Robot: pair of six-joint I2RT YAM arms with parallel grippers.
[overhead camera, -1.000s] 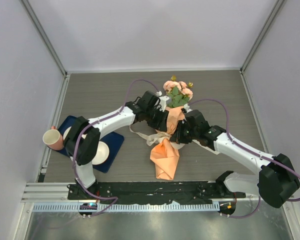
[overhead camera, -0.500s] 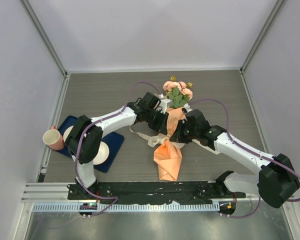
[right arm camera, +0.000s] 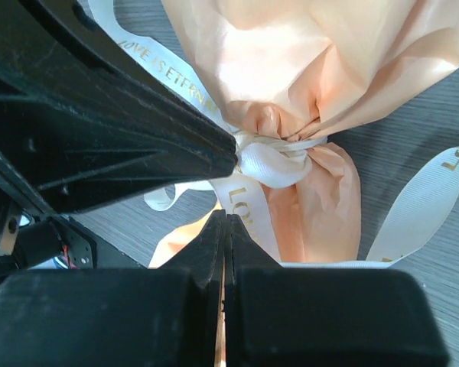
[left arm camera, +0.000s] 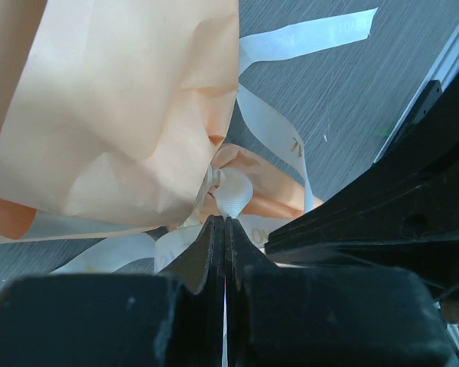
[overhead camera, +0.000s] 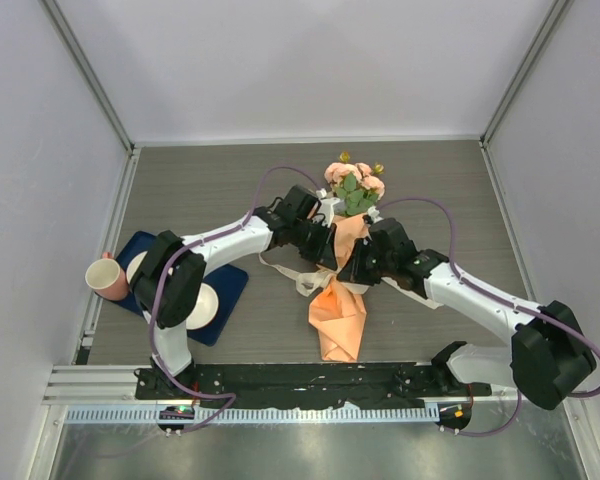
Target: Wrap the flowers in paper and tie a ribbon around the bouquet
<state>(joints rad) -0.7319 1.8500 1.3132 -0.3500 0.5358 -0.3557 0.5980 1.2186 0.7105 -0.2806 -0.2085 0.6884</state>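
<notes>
change: lower tail of the paper [overhead camera: 340, 318] swung slightly rightward in the overhead frame since a second ago; flowers [overhead camera: 355, 183] nudged a touch up and left.
left gripper [left arm camera: 224, 223]: jaws pressed together, nipping the ribbon [left arm camera: 279, 134] right at its knot [left arm camera: 233, 195]; closed up from partly apart a second ago.
right gripper [right arm camera: 225, 219]: jaws together, pale sliver of ribbon pinched between them, just below the knot.
bouquet [overhead camera: 348, 232]: centre of the overhead frame, lying on the table [overhead camera: 460, 190], flowers at the far end, paper cone pointing toward the bottom edge.
ribbon placement: tied round the cone's waist, loose ends trailing to the left and right.
count: two arms, two grippers, one bouquet, one ribbon, one knot, one blue tray [overhead camera: 230, 280], one pink cup [overhead camera: 105, 278], two pale dishes [overhead camera: 205, 305].
tray and cup: lower left of the overhead frame, well apart from the bouquet.
</notes>
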